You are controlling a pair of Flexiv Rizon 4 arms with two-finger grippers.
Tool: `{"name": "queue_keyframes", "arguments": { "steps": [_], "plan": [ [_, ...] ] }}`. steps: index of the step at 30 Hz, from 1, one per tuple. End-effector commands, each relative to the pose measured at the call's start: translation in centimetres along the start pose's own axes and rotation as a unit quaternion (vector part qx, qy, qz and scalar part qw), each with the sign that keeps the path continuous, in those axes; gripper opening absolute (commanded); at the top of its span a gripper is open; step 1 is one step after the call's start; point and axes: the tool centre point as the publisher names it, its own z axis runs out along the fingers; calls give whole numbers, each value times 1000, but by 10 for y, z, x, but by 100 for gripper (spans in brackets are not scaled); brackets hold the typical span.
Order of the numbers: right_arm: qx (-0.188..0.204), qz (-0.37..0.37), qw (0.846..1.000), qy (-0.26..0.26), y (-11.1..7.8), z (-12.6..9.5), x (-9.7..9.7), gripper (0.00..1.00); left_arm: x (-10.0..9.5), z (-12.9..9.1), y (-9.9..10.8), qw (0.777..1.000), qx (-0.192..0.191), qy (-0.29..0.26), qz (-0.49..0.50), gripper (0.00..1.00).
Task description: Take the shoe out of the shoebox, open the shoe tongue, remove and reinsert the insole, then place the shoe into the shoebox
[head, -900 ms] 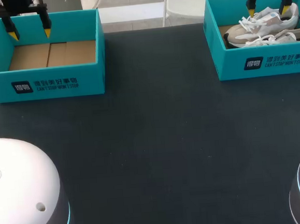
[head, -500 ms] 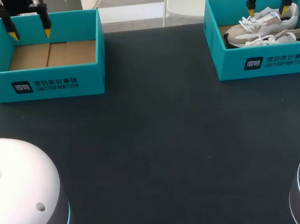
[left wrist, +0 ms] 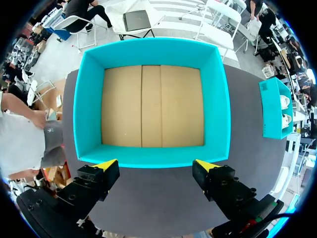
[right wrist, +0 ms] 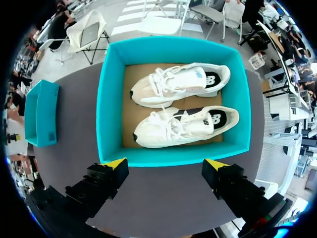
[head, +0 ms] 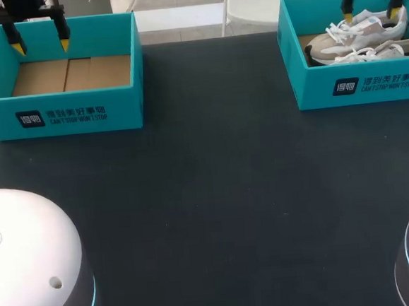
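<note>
Very start of the job here: nothing is out of the box yet. The right gripper [right wrist: 165,163] hangs above the shoebox [right wrist: 110,109] with its fingers spread wide, holding nothing. Two pale shoes lie on their soles inside, side by side. The nearer shoe [right wrist: 183,124] is ahead of the fingertips just past the box's near wall, and the farther shoe [right wrist: 176,84] sits just beside it, further ahead. My guess for the next move is to drop straight into the box and pinch one shoe around the collar without snagging the laces or nudging its neighbour. The left gripper [left wrist: 155,164] hovers by the near wall of the empty shoebox [left wrist: 89,99], also spread open — nothing in it.
</note>
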Motion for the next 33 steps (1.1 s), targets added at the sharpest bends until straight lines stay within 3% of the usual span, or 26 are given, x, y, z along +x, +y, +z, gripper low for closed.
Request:
{"name": "queue_keyframes", "arguments": {
  "steps": [1,6,11,17,25,26,27,28,30,32,33],
  "plan": [
    [-20,32,999,3,4,7,-51,100,0,0,0,1000,0,0,0,100],
    [-35,51,998,-11,16,18,-96,100,0,0,0,1000,0,0,0,100],
    [-40,57,997,-21,34,38,-121,100,0,0,0,1000,0,0,0,100],
    [-42,46,997,-40,58,68,-133,100,0,0,0,1000,0,0,0,100],
    [-31,9,998,-51,64,109,-136,100,0,0,0,1000,0,0,0,100],
    [-30,8,998,-56,64,112,-137,83,0,0,0,1000,0,0,0,100],
    [-23,14,998,-50,65,116,-140,84,0,0,0,1000,0,0,0,100],
    [-25,16,998,-48,65,119,-144,73,0,0,0,1000,0,0,0,100],
    [-22,15,998,-50,65,121,-147,66,0,0,0,1000,0,0,0,100],
    [-24,8,998,-55,64,121,-148,79,0,0,0,1000,0,0,0,100],
    [-25,7,998,-57,64,122,-150,78,0,0,0,1000,0,0,0,100]
  ]
}}
